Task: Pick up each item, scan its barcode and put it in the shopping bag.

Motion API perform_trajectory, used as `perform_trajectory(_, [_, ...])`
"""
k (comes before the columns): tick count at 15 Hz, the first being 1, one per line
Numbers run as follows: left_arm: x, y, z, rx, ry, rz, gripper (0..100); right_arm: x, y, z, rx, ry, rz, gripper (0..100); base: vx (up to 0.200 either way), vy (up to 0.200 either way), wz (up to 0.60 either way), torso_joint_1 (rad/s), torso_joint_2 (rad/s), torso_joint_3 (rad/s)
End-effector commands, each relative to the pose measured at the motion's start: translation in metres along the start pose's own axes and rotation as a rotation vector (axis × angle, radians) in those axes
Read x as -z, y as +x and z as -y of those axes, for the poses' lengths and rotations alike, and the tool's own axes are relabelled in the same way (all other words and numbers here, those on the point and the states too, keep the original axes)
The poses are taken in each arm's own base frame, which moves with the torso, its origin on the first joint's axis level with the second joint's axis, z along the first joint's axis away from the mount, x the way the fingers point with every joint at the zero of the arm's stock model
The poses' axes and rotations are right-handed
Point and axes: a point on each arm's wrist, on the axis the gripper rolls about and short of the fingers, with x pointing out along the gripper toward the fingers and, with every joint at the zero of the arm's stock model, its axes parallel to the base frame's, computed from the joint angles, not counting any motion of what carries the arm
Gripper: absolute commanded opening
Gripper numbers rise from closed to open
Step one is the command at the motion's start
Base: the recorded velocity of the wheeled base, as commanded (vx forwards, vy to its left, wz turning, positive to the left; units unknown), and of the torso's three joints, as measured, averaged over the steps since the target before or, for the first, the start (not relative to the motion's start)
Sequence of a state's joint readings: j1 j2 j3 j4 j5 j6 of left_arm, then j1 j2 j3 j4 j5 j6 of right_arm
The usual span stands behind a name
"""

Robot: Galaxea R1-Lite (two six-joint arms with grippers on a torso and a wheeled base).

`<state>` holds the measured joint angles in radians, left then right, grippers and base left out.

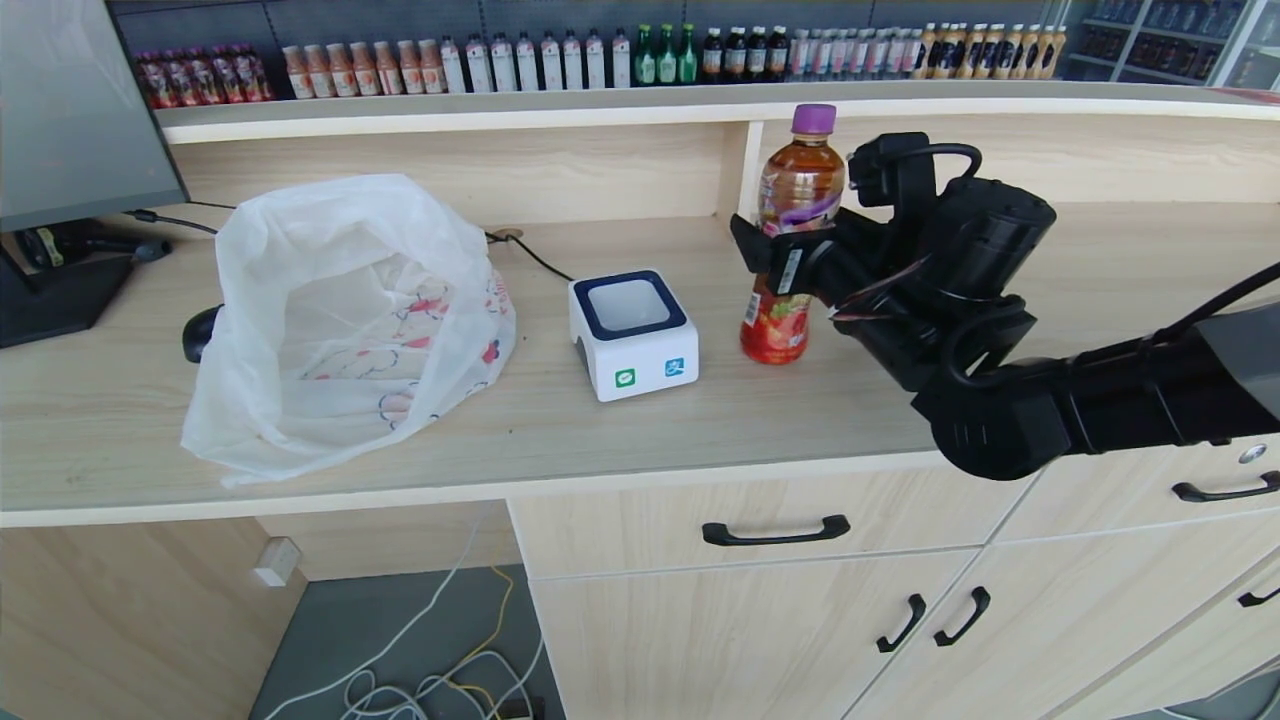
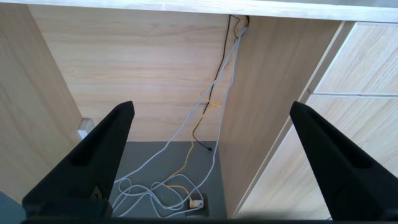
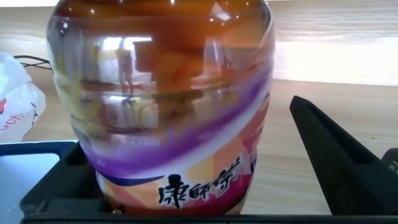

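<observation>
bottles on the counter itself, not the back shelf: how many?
1. The bottle stands upright right of the scanner, inside the open right tool. The bag could hide more.

amber plastic drink bottle with purple cap (image 1: 800,185): middle band covered by the black right hand (image 1: 795,235) in the head view; cap and base cut off by the right wrist view's edges. black computer mouse (image 1: 198,332): mostly hidden behind the translucent white plastic shopping bag (image 1: 330,320) on the pale wood worktop (image 1: 700,420). dark flat monitor (image 1: 80,100): cut off at top and left. row of shelf bottles (image 1: 620,55): too small to tell contents.
</observation>
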<state>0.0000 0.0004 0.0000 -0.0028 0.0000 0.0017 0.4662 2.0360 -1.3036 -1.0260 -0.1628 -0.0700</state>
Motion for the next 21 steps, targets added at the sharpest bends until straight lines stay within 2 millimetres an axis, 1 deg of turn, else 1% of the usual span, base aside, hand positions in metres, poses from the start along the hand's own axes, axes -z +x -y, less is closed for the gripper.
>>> perform_trajectory(1, [0.0, 0.0, 0.0, 0.0, 0.0, 0.001, 100, 0.0015, 0.0001, -0.0002, -0.001, -0.001, -0.004, 100, 0.0, 0.0, 0.0, 0.0, 0.0, 0.0])
perform_trajectory(8, [0.0, 0.0, 0.0, 0.0, 0.0, 0.001, 100, 0.0051, 0.001, 0.0, -0.003, -0.001, -0.011, 100, 0.0, 0.0, 0.0, 0.0, 0.0, 0.0])
perform_trajectory(19, [0.0, 0.0, 0.0, 0.0, 0.0, 0.001, 100, 0.0053, -0.0002, -0.0005, -0.007, -0.003, -0.012, 100, 0.0, 0.0, 0.0, 0.0, 0.0, 0.0])
perform_trajectory(20, [0.0, 0.0, 0.0, 0.0, 0.0, 0.001, 100, 0.0061, -0.0006, -0.0005, -0.008, -0.003, -0.015, 0, 0.0, 0.0, 0.0, 0.0, 0.0, 0.0])
perform_trajectory(21, [0.0, 0.0, 0.0, 0.0, 0.0, 0.001, 100, 0.0058, -0.0009, -0.0005, -0.008, -0.003, -0.015, 0, 0.0, 0.0, 0.0, 0.0, 0.0, 0.0])
